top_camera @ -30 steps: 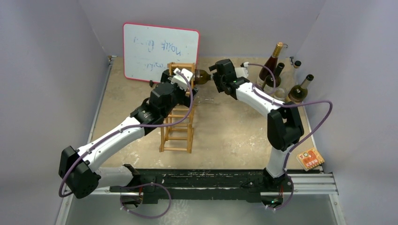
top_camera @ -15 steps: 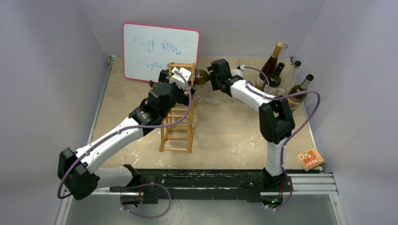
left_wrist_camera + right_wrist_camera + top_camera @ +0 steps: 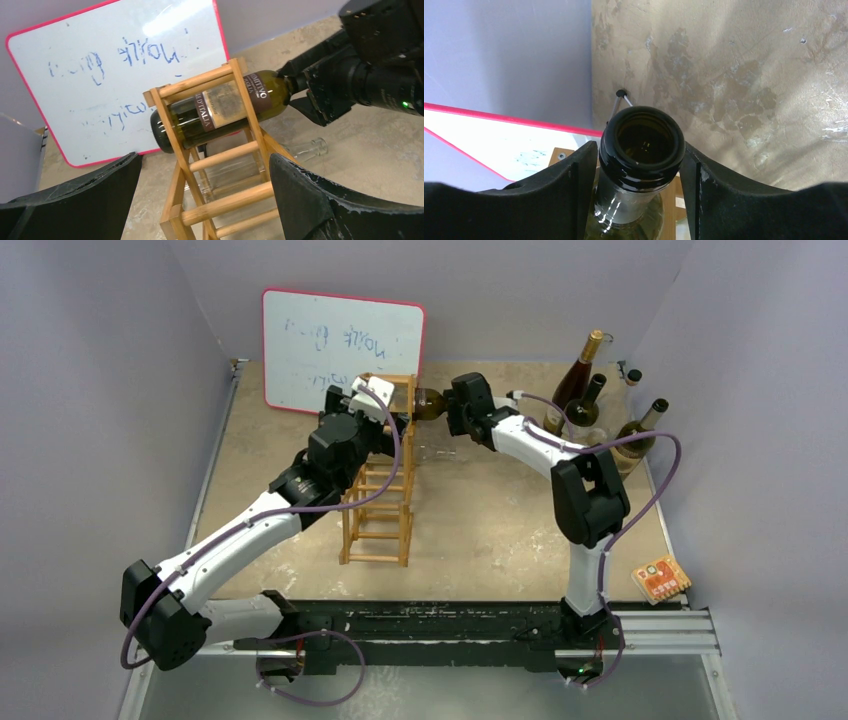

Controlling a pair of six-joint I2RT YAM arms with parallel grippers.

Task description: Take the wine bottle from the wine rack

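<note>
- My right gripper (image 3: 640,152) has one finger on each side of the wine bottle (image 3: 220,112), at the lip of its open mouth. The pads look touching or almost touching; if the grip is already firm, I cannot tell.
- My left gripper (image 3: 204,160) is wide open and holds nothing. It hangs just beside the wine rack (image 3: 227,202).
- The bottle lies through the top opening of the rack, with its neck toward my right arm.
- To do this well, I should close firmly below the lip, then pull straight along the bottle's axis, so the tall rack does not tip.
- The label shows "…IMITIVO" and "…ITALIA".
- The blue writing on the whiteboard (image 3: 100,90) I cannot read.
</note>
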